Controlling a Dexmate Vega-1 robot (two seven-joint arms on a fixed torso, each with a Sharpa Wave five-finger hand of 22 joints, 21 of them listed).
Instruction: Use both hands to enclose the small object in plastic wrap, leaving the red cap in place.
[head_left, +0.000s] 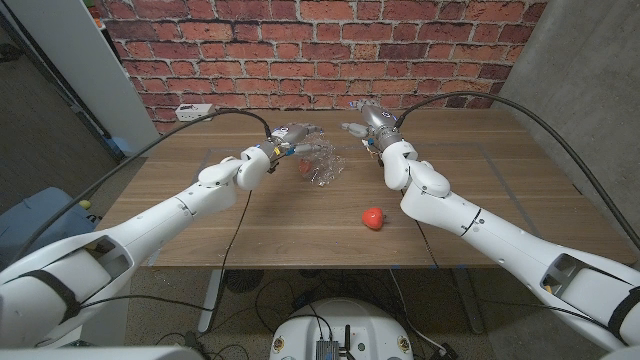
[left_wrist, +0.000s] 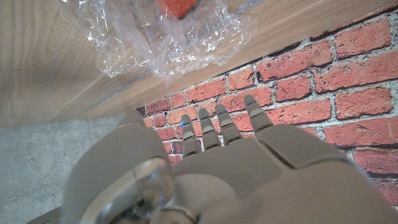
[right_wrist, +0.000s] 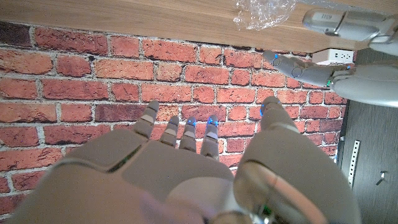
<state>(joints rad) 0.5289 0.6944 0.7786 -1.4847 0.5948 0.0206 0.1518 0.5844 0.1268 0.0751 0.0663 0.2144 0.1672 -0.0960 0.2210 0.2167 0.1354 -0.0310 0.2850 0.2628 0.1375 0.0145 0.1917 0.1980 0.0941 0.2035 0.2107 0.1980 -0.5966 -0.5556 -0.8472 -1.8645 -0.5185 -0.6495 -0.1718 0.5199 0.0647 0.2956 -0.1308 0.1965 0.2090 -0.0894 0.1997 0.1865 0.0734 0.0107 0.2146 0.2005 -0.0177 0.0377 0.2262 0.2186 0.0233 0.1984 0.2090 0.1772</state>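
- Two hands are up over the far half of the desk; the left hand is at the crumpled plastic wrap, the right hand is lifted near the far edge, apart from the wrap.
- Task's thing: a small red object sits inside the wrap, seen through the film; the left wrist view shows the same red piece under the bunched clear film.
- Key relation: from the left hand the bundle lies at about 4 o'clock in the head view, just beside the fingers; from the right hand it lies at about 8 o'clock, near but clearly apart. Left hand is the nearer.
- Left hand state: fingers spread over the wrap's edge; contact with the film cannot be told from the head view. Its wrist view shows fingers straight and apart, nothing in them.
- Right hand state: fingers extended and apart against the brick wall, holding nothing.
- Red cap lies alone on the desk at about 5 o'clock from the bundle, well apart from both hands.
- The wrap's long axis cannot be told; it is a loose, irregular crumple.
- Judgement: wrap looks loosely gathered, not closed; the right hand must come down toward 8 o'clock to fold the near side.
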